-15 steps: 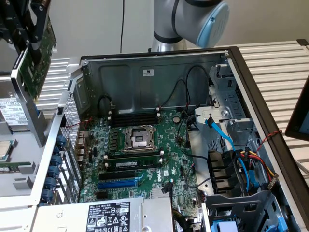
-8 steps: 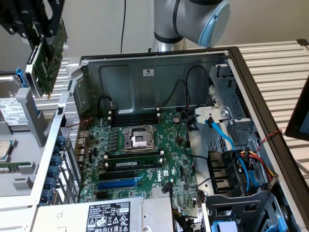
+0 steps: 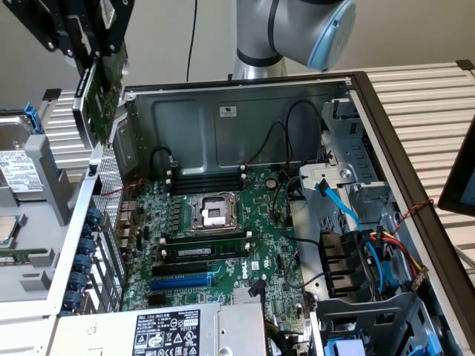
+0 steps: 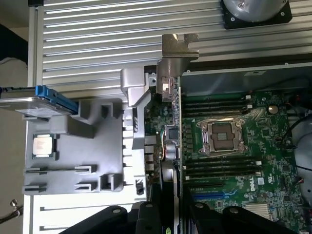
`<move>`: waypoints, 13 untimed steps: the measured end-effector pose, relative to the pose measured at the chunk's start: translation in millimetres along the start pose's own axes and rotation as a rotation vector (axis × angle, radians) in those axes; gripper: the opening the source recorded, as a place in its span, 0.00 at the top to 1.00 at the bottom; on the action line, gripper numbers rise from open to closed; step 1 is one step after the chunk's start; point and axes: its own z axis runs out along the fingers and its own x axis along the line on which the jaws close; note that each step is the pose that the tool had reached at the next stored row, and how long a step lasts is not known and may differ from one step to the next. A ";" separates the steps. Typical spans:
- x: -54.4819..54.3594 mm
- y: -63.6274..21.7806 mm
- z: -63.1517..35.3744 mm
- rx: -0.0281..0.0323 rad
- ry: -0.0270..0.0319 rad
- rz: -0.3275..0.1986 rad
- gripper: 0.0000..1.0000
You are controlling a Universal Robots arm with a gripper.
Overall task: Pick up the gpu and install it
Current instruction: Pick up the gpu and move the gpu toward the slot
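The pincer [image 3: 95, 52] is clenched on the gpu [image 3: 102, 100], which hangs on edge at ten o'clock in the exterior view, above the case's rear grille [image 3: 111, 185]. Done well, I judge, the card stays vertical, its silver bracket [image 4: 179, 46] toward that grille, and its lower edge lines up squarely over the blue slot [image 3: 182, 282], at seven o'clock on the motherboard [image 3: 245, 222].

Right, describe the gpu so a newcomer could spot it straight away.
Start at the open computer case with the large green motherboard lying inside. Above the case's corner on the exterior view's left, the gripper holds the gpu in the air. It is the one green card hanging on edge and in no slot, unlike the thin RAM stick seated in the motherboard.
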 end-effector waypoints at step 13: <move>-56.9 1.4 -0.7 0.0030 0.0052 0.001 0.73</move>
